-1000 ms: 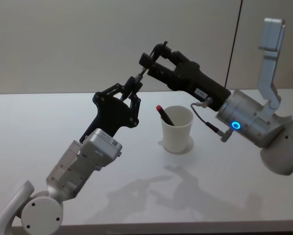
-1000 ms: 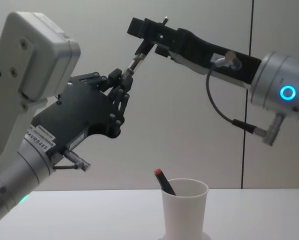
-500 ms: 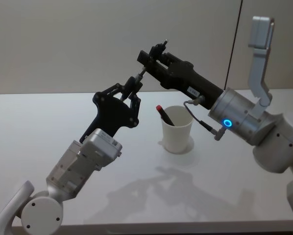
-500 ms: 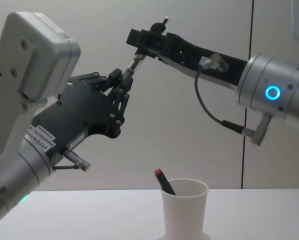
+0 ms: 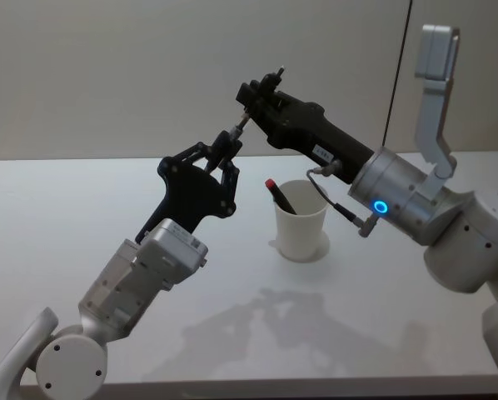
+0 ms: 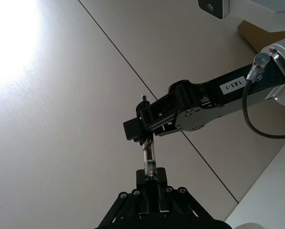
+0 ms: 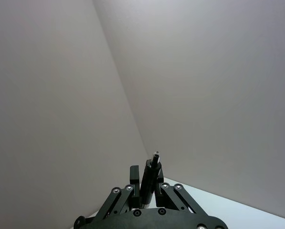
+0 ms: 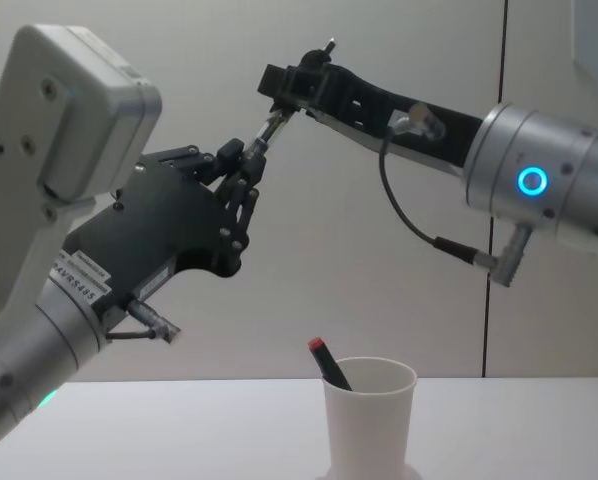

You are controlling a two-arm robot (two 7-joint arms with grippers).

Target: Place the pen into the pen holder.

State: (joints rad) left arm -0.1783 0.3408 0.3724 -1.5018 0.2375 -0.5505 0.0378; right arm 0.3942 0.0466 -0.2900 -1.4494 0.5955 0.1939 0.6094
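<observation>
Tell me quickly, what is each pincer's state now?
Left pincer: closed on the pen's lower end.
Right pincer: closed on the same pen's upper end.

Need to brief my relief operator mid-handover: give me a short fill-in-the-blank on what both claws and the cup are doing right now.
1. The pen is gripped at once by ____ claws, the left claw and the right claw.
2. The held pen is up in the air, ____ the white paper cup.
3. The cup already contains a dark pen with a ____ tip.

Missing: both; above; red
</observation>
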